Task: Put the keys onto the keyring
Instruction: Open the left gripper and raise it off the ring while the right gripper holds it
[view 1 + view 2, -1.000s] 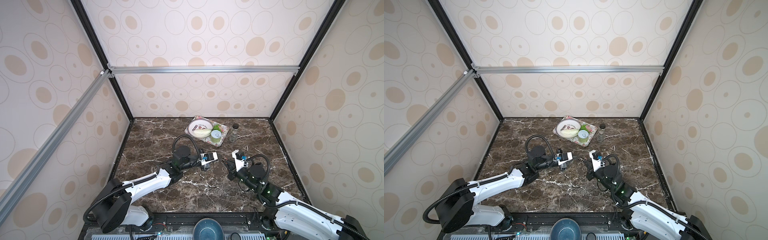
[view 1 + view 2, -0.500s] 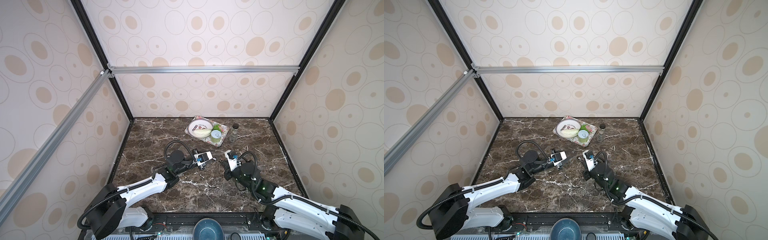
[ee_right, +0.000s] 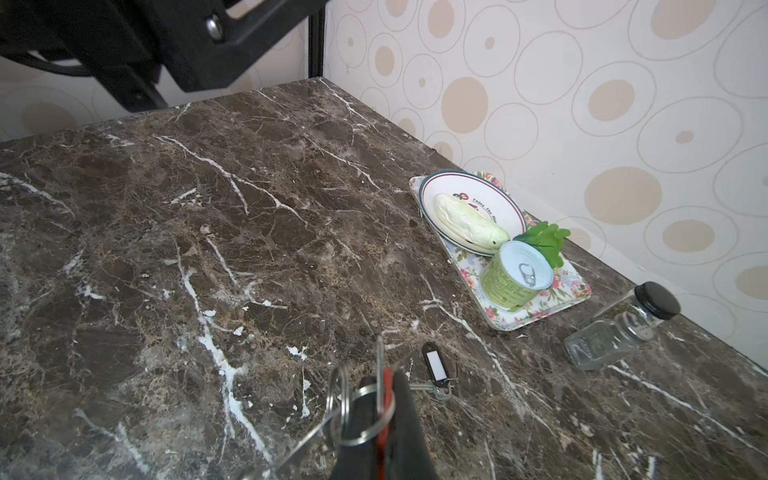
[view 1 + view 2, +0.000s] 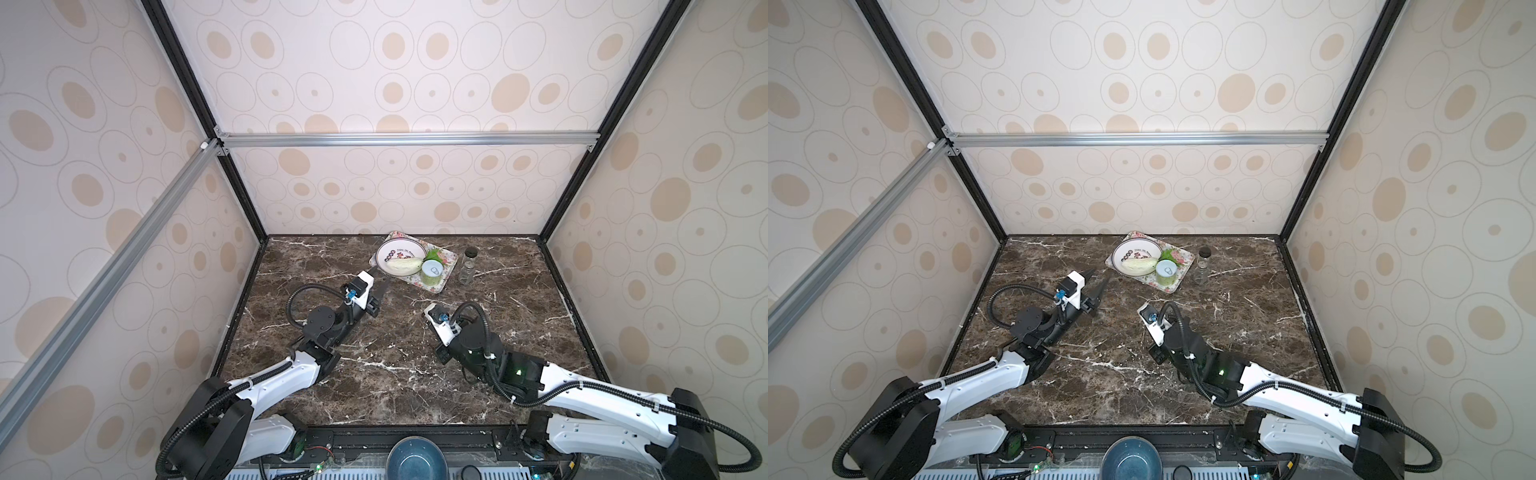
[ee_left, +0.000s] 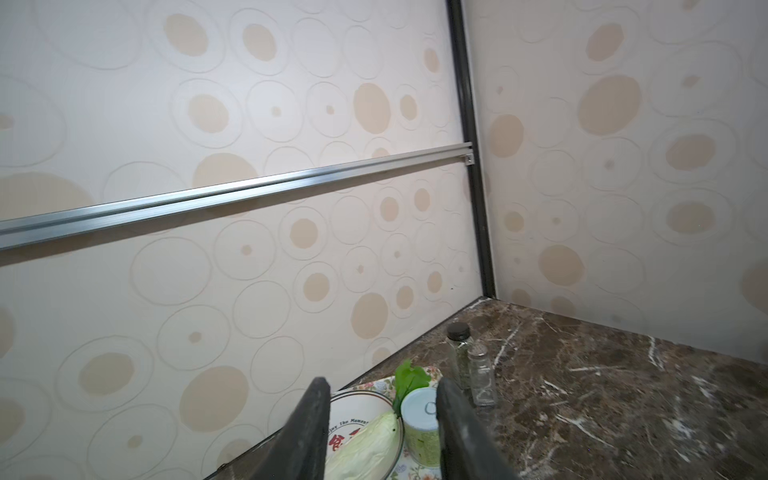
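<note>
The left claw is spread, with nothing between its two black fingers. It hangs over the dark brown marble bench, left of the middle, and points toward the flowered rectangular tray at the far side. On this tray are a round white plate with a green rim, which carries a pale cabbage piece, then a green tin can with a pull-tab lid and a green leaf. Just right of the tray a clear glass jar with a black lid stands on the bench.

The right claw is right of the middle and nearer than the tray. It is pressed together and pinches the key with the red tag, of which only a strip of red shows between the fingers. Thin grey metal ring loops hang around the claw tips. A thin grey edge rises from them, but I cannot tell if this is the large keyring, nor how the parts are joined. The key with the black tag and white label hangs in the air just beyond the right claw, on the side of the tray.
</note>
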Controlling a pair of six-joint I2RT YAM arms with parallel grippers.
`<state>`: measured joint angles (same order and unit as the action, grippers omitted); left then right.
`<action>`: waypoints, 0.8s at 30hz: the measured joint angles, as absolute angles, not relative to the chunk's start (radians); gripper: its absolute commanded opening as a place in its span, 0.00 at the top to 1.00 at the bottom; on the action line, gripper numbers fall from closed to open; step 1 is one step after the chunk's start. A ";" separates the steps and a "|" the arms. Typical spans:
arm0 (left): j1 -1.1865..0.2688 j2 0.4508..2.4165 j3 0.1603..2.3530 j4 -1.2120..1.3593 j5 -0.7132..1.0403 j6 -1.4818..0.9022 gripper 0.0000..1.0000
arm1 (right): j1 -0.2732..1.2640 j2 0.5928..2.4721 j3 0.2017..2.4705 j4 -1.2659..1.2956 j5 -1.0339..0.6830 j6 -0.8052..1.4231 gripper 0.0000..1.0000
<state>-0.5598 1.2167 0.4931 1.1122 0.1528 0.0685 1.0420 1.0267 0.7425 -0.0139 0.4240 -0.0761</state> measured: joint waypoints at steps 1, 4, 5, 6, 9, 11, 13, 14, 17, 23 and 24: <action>-0.554 1.214 0.493 1.115 0.145 0.058 0.57 | 1.042 1.038 0.789 -0.057 0.426 -0.083 1.00; -0.545 1.211 0.491 1.131 0.130 0.035 0.57 | 1.042 1.088 0.933 -0.194 0.424 -0.099 1.00; -0.544 1.211 0.490 1.134 0.130 0.030 0.57 | 1.042 1.106 0.974 -0.237 0.420 -0.106 1.00; -0.543 1.211 0.490 1.136 0.129 0.024 0.57 | 1.042 1.126 1.017 -0.281 0.409 -0.120 1.00; -0.536 1.212 0.490 1.144 0.128 0.014 0.56 | 1.042 1.168 1.103 -0.410 0.361 -0.181 1.00; -0.532 1.212 0.490 1.145 0.128 0.012 0.56 | 1.042 1.179 1.122 -0.480 0.351 -0.231 1.00; -0.529 1.212 0.489 1.146 0.126 0.010 0.56 | 1.042 1.182 1.124 -0.551 0.352 -0.295 1.00; -0.527 1.212 0.488 1.146 0.125 0.010 0.56 | 1.042 1.183 1.124 -0.576 0.352 -0.318 1.00; -0.525 1.212 0.487 1.148 0.124 0.006 0.55 | 1.043 1.184 1.127 -0.658 0.359 -0.399 1.00; -0.524 1.212 0.486 1.151 0.124 -0.004 0.55 | 1.043 1.192 1.196 -0.814 0.366 -0.507 1.00; -0.523 1.212 0.487 1.151 0.123 -0.004 0.55 | 1.043 1.193 1.210 -0.840 0.372 -0.521 1.00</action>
<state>-0.5232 1.2118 0.4866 1.1515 0.1230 -0.0044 1.0428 1.1927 1.2098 -0.8398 0.3717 -0.5213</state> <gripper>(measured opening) 0.453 0.050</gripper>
